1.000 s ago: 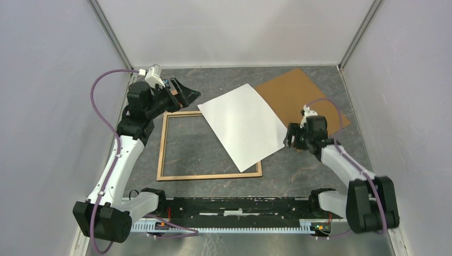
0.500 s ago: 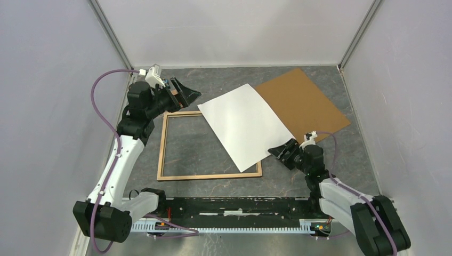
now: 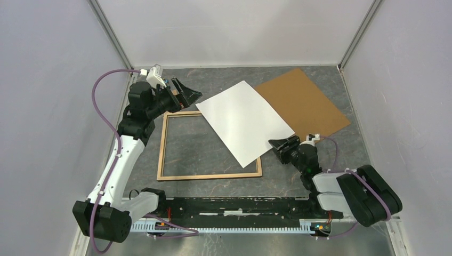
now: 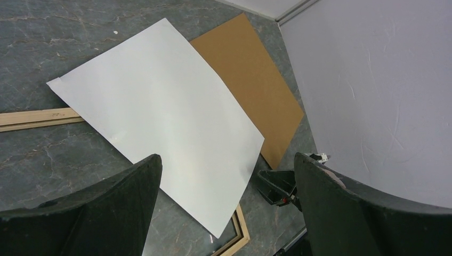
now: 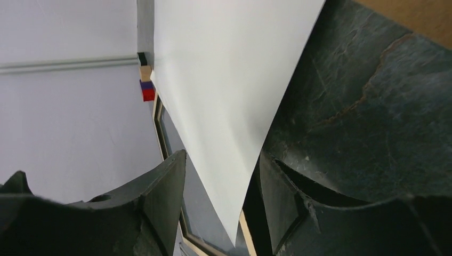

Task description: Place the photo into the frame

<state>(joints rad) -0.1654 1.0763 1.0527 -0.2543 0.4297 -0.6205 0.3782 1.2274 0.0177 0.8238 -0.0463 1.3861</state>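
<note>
The photo (image 3: 242, 121) lies white side up, tilted, across the far right corner of the frame (image 3: 161, 146), whose light wood back faces up. My right gripper (image 3: 278, 144) is low on the table at the photo's near right edge and open. In the right wrist view the photo (image 5: 229, 80) has its near corner between my open fingers (image 5: 223, 157), with the frame's rail (image 5: 244, 228) below. My left gripper (image 3: 187, 96) is open and empty above the frame's far left corner. The left wrist view shows the photo (image 4: 160, 106) and the frame's rail (image 4: 32, 117).
A brown cardboard board (image 3: 301, 101) lies at the back right, partly under the photo, and shows in the left wrist view (image 4: 250, 69). Grey walls close the left, right and back sides. The arm bases and a black rail (image 3: 234, 208) line the near edge.
My right arm has stayed low and swung its gripper to the photo's near right edge. The photo has shifted slightly. My left gripper has barely moved.
</note>
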